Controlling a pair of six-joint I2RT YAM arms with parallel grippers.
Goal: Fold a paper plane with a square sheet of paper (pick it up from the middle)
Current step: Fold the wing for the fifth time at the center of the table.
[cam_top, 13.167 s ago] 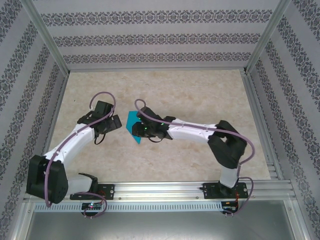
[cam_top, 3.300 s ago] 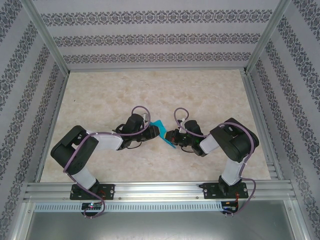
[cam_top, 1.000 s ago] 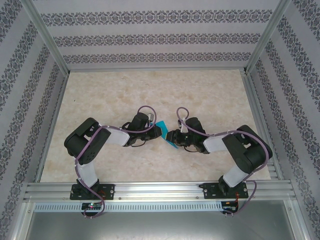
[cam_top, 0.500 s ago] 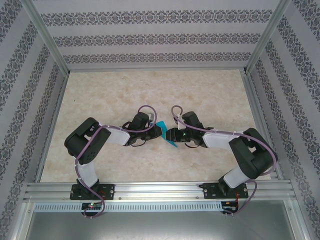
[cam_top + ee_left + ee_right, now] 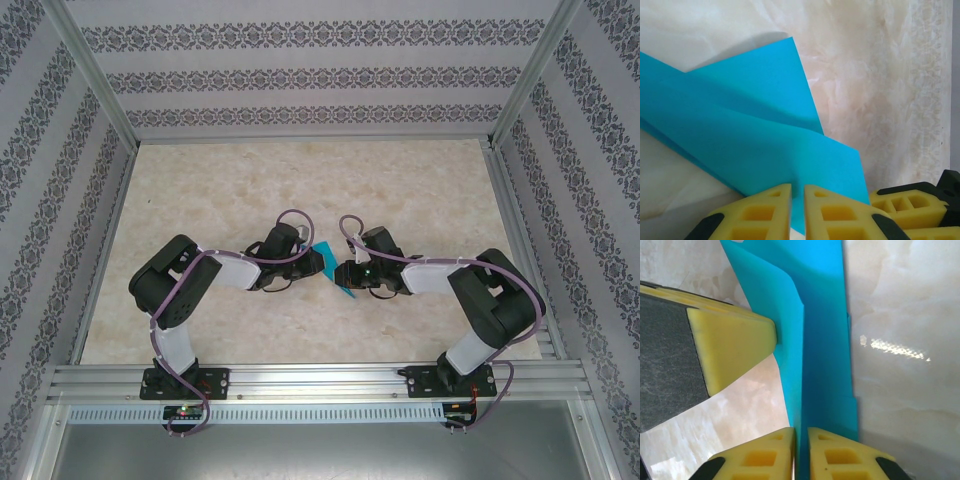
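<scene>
The teal-blue sheet of paper [image 5: 334, 268], folded with creases, lies between both grippers at the table's middle. My left gripper [image 5: 318, 262] is slightly open over one edge of it; in the left wrist view the paper [image 5: 755, 130] spreads out from the gripper [image 5: 798, 202] in overlapping layers. My right gripper [image 5: 345, 274] is closing on the opposite side; in the right wrist view the paper [image 5: 822, 340] runs upright out of the gripper [image 5: 802, 442], and the left gripper's yellow finger [image 5: 730, 347] touches it at the upper left.
The marble-patterned tabletop [image 5: 400, 190] stretches behind and around the arms. Patterned walls with aluminium posts [image 5: 90, 70] enclose it. A metal rail [image 5: 320, 380] carries both arm bases at the near edge.
Over thirteen seconds the left arm has reached in to the paper, and the right arm, already there, has moved back to the right. In the last second the right wrist has shifted slightly left and forward; the left arm holds still.
</scene>
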